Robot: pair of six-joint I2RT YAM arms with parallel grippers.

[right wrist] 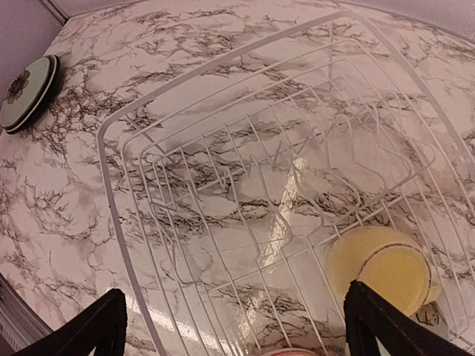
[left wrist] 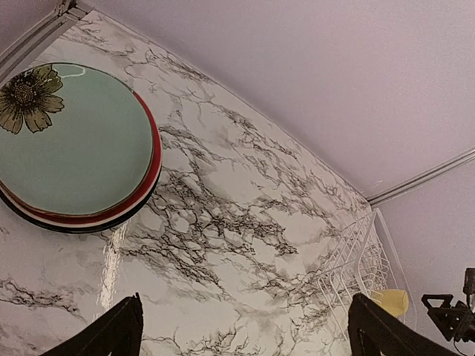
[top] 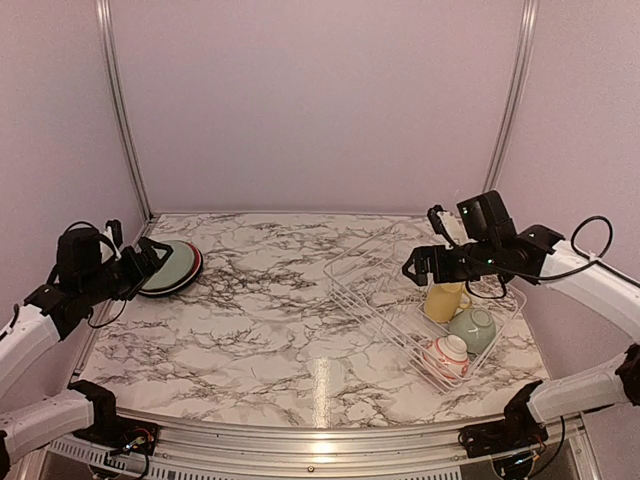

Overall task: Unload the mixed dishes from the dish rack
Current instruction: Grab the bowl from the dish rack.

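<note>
My right gripper [top: 415, 268] hangs spread and empty over the rack [right wrist: 105, 174]. The mug [top: 443, 300] stands in the rack just beside it at 4 o'clock from above. My left gripper [left wrist: 245, 330], also spread, is well away by the plates [left wrist: 82, 148].

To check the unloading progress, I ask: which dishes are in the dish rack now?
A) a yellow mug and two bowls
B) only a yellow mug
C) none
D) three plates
A: the yellow mug, pale green bowl and small patterned bowl sit in the dish rack; the plates lie stacked outside it, at the left.
</note>
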